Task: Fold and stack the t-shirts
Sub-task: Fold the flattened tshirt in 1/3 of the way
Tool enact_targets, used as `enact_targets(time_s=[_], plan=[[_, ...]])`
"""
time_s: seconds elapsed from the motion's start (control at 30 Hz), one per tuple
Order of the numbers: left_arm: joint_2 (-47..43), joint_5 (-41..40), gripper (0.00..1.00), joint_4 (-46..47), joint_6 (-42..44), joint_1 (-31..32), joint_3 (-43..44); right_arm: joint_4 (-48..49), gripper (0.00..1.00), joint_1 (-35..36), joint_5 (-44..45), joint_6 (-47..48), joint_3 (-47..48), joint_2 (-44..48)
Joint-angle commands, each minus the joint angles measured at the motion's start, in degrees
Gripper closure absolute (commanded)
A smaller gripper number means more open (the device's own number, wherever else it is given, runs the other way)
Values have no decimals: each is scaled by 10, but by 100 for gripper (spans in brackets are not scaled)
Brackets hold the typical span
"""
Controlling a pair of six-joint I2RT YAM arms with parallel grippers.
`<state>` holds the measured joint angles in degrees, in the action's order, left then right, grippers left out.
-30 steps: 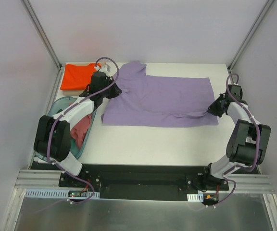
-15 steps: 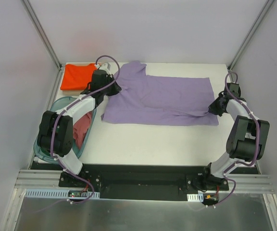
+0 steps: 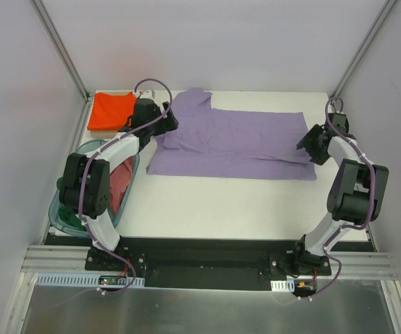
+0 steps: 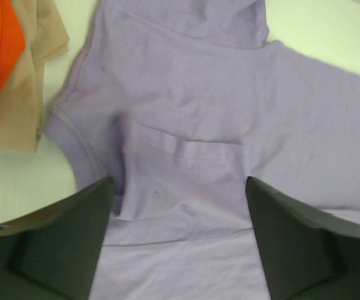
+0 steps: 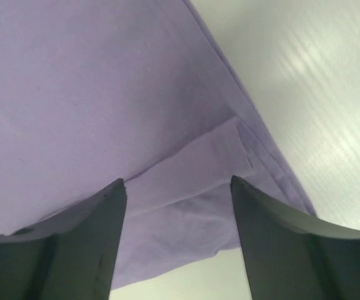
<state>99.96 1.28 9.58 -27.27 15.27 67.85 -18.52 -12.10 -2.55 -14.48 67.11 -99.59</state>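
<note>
The lavender t-shirt [image 3: 232,142] is spread flat across the far half of the bench [image 3: 207,209], with a fold laid along its near edge. The left fingers [image 4: 67,240] are seen apart over its sleeve end and the right fingers [image 5: 74,240] apart over its hem corner, with nothing clamped. The orange t-shirt [image 3: 110,110] is laid folded at the far left corner, and a dusty pink t-shirt [image 3: 119,186] is bunched in the teal tub [image 3: 60,217].
</note>
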Motion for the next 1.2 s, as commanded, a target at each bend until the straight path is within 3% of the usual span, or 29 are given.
enact_targets(time_s=[0.0,0.07,0.27,0.43,0.63,0.83,1.0,1.17], plan=[[-15,-24,1,-18,-2,-5,35,-13,18,9,21,46,33,43],[-31,1,1,-18,-7,-5,33,-27,4,17,22,66,22,68],[-57,127,1,-18,-47,3,-3,-52,4,62,-17,82,-35,101],[-40,174,1,-14,-71,8,-48,-36,4,131,-30,106,-50,75],[12,167,1,-18,-77,8,-62,-35,4,144,-9,99,27,-30],[34,139,1,-45,-70,7,-69,-72,4,144,45,97,171,-131],[30,107,1,-64,-57,7,-76,-88,4,144,83,123,255,-152],[34,104,1,-77,-54,7,-76,-127,4,144,120,140,235,-130]])
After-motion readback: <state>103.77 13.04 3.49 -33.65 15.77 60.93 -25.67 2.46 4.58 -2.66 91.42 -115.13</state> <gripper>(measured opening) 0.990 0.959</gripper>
